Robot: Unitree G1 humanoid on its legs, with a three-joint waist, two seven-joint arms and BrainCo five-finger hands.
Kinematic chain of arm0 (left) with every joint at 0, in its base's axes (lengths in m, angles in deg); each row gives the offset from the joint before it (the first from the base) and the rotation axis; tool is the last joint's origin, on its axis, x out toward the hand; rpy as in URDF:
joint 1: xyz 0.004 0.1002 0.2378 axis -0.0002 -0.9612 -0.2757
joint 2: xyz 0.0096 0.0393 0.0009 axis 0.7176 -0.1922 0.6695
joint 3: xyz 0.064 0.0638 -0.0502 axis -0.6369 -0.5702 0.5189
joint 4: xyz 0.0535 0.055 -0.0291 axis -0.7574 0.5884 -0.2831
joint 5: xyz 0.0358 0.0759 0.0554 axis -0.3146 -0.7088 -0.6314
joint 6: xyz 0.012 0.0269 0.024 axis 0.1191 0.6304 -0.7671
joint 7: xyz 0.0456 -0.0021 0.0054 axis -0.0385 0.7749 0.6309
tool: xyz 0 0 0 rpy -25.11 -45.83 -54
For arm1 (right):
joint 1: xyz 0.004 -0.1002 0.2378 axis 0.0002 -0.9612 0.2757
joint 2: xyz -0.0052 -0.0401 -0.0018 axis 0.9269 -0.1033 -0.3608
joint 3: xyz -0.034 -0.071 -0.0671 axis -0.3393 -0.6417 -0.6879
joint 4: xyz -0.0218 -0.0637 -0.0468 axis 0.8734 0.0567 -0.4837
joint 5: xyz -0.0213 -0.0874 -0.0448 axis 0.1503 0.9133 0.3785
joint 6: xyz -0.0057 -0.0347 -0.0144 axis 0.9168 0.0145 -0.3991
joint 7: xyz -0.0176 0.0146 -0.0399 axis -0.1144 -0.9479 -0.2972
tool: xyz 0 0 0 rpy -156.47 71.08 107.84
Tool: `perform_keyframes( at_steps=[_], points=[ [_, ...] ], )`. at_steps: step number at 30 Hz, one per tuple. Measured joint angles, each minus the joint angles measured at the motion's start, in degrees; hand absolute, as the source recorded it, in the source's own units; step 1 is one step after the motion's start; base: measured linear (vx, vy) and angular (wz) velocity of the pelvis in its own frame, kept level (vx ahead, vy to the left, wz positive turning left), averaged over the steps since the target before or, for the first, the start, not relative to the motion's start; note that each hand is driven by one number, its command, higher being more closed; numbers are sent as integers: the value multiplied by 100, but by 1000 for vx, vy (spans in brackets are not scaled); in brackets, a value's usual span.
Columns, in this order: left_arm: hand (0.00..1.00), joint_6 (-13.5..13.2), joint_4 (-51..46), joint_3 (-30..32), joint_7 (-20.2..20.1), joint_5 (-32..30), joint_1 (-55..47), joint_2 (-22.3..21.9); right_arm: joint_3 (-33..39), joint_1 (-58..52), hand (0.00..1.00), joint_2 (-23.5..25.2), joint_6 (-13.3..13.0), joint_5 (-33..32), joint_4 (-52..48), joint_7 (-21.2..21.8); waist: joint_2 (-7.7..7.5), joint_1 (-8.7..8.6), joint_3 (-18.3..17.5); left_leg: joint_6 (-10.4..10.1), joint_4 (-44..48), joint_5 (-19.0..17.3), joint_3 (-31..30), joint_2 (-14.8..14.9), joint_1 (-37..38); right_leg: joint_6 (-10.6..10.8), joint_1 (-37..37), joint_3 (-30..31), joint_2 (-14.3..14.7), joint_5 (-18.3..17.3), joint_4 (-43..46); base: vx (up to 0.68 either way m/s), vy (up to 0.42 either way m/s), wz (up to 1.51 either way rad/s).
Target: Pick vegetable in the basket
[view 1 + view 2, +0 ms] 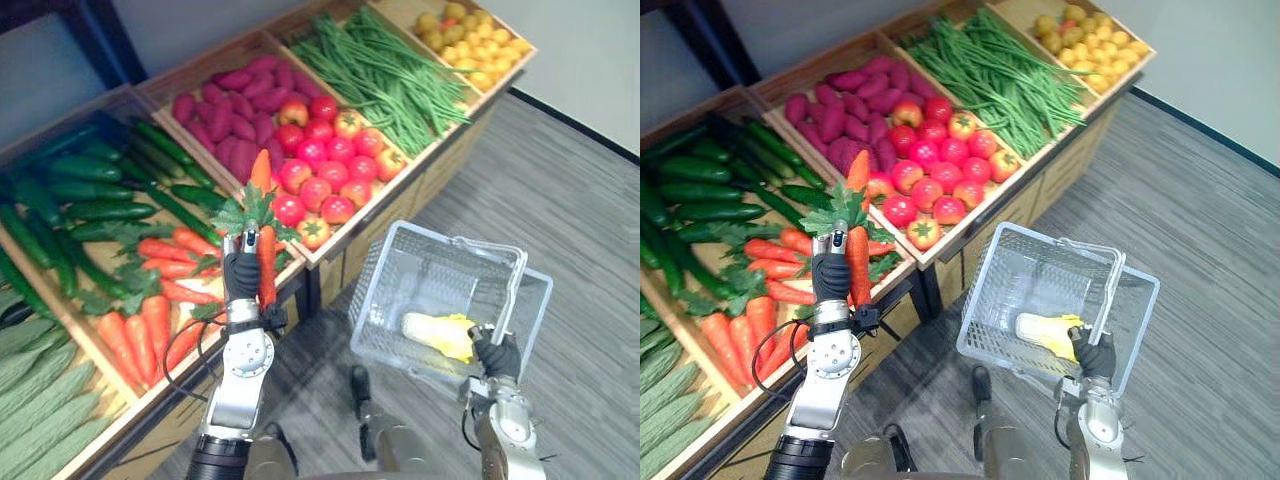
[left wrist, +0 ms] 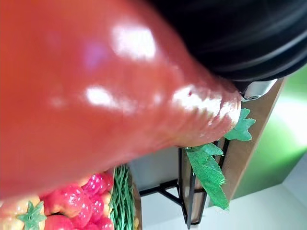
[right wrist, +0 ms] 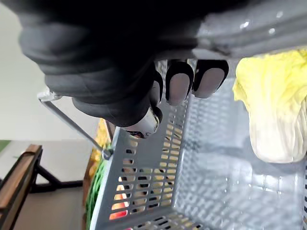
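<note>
Nearest my lens is the glossy orange carrot (image 2: 96, 86) with green fabric leaves (leafy end uppermost). My left hand (image 1: 241, 272) has its fingers wrapped round it, holding it above the wooden crate of carrots (image 1: 140, 400), well apart from the grey perforated plastic basket (image 1: 400, 290). My right hand (image 1: 497, 355) curls its fingers (image 3: 178, 86) round that basket's handle, and a pale yellow cabbage (image 1: 438, 335) lies inside.

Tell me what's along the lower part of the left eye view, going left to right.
Green gourds, binned carrots, left hand holding a carrot, cabbage, right hand holding the basket.
</note>
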Motion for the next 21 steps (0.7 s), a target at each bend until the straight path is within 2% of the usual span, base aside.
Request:
perform_keyframes(
  at_steps=[1, 2, 3, 4, 5, 6, 8, 9, 10, 11, 12, 13, 14, 19, 21],
  points=[
    [100, -7, 220, -58, -98, -13, 42, -36, -33, -22, 100, -12, 16, 54, 23, 9, -10, -64, -12, -131, -5, -90, 127, 0, 167, 45, 12, 414, 194, 502, -175, 78, -84, -81],
    [100, -7, 314, -101, -133, -14, 41, -44, -38, -27, 100, -39, 25, 55, 42, 11, 15, -127, -15, -167, 1, -148, 156, 24, 237, 32, 43, 566, 284, 638, -227, 427, -166, -285],
    [100, -22, 889, -319, -336, 7, 1, -96, -551, 139, 100, -360, 141, 44, 81, 34, 195, -126, -81, 224, 2093, -530, -2103, 423, -335, -176, 523, 1854, 1208, 744, -480, 463, -95, -280],
    [100, -24, 929, -423, -336, 7, 4, -92, -546, 214, 100, -409, 140, 41, 79, 29, 202, -123, -85, 163, 2037, -565, -2740, 89, -685, -239, 649, 1962, 1213, 817, -600, 484, -58, -281],
    [100, -29, 935, -477, -337, 7, 1, -90, -537, 222, 100, -413, 138, 41, 76, 27, 214, -114, -89, 145, 1913, -543, -2825, 9, -804, -216, 707, 2003, 1216, 872, -644, 211, 100, -74],
    [100, -47, 945, -537, -339, 6, 4, -99, -479, 252, 100, -453, 138, 41, 75, 18, 266, -97, -84, 174, 1368, -313, -2844, -146, -1030, -155, 813, 2127, 1222, 893, -638, 160, 108, -42],
    [100, -92, 1004, -511, -335, 7, 16, -93, -490, 265, 100, -436, 147, 41, 74, 15, 265, -38, -62, 378, 1291, -432, -3249, -456, -1209, -107, 948, 2402, 1227, 820, -639, 111, 131, -52],
    [100, -102, 1080, -503, -333, 7, 0, -92, -530, 266, 100, -418, 167, 43, 70, 12, 265, 79, -59, 442, 1234, -479, -3752, -726, -1228, -104, 1049, 2634, 1226, 766, -631, 71, 178, -119],
    [100, -114, 1063, -515, -321, 6, -104, -97, -731, 277, 100, -425, 176, 45, 67, 13, 300, 227, -79, 393, 981, -463, -4429, -1092, -1123, -30, 1117, 3044, 1277, 719, -599, 39, 218, -176],
    [100, -142, 1043, -530, -318, 5, -206, -83, -975, 264, 100, -462, 182, 45, -19, 16, 384, 304, -87, 337, 910, -363, -4625, -1242, -1005, 101, 1233, 3376, 1368, 661, -639, 22, 192, -156],
    [100, -141, 1053, -547, -326, 3, -226, -46, -1070, 222, 100, -438, 184, 40, -89, 17, 408, 292, -118, 416, 870, -405, -4551, -1229, -955, 140, 1323, 3526, 1390, 681, -757, 78, 242, -102],
    [100, -142, 1040, -633, -332, -2, -194, -26, -1307, 153, 100, -391, 195, -25, -347, 31, 392, 170, -156, 485, 745, -375, -4333, -1211, -911, 191, 1337, 3772, 1375, 741, -784, 197, 343, -123],
    [100, -140, 1038, -1003, -434, -52, -205, -115, -1791, 136, 100, -368, 231, -178, -825, 251, 340, 176, -206, 603, 453, -275, -3672, -1252, -665, 393, 1306, 4281, 1258, 866, -814, 215, 354, -121],
    [100, -151, 1052, -1288, -457, -227, 7, -191, -2156, 144, 100, -259, 239, -363, -1103, 410, 271, 170, -334, 619, 224, -261, -3600, -1368, -469, 436, 1329, 4426, 1216, 893, -973, 121, 129, -30],
    [100, -108, 1273, -1349, -452, -230, 51, -121, -2370, 142, 100, -234, 251, -468, -1103, 411, 188, 157, -398, 641, -111, -117, -3582, -1415, -271, 436, 1373, 4516, 1159, 894, -1044, 74, 43, -18]
  ],
)
